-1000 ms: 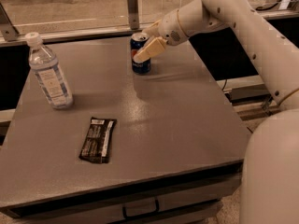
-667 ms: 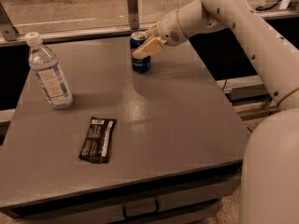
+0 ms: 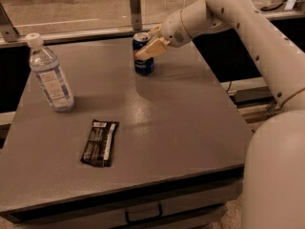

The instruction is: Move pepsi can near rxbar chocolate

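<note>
the gripper's [image 3: 146, 45] tan fingers [image 3: 151, 48] pinch the upper part of the pepsi can [image 3: 144, 66], which stands upright at the far edge of the tabletop [image 3: 186, 123]. the rxbar chocolate [image 3: 100, 142] lies flat well apart, near the front left, with a water bottle [image 3: 50, 78] at the left.

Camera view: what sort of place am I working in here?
Probably a lab or office test area: a plain grey table with a drawer handle, and a metal rail behind it. The gripper is at the pepsi can, far side.
</note>
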`<action>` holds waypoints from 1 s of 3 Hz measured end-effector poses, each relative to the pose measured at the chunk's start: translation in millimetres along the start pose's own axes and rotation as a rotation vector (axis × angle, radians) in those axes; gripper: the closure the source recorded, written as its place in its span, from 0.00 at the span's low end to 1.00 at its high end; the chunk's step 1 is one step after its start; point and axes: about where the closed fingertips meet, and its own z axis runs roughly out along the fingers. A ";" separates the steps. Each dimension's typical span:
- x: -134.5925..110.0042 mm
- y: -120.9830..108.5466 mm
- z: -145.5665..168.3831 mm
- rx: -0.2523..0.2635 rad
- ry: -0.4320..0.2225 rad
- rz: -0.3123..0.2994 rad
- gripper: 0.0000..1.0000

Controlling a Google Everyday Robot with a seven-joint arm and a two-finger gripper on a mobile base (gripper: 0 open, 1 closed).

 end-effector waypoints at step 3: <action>-25.1 50.6 -15.6 -0.118 -0.059 -0.043 1.00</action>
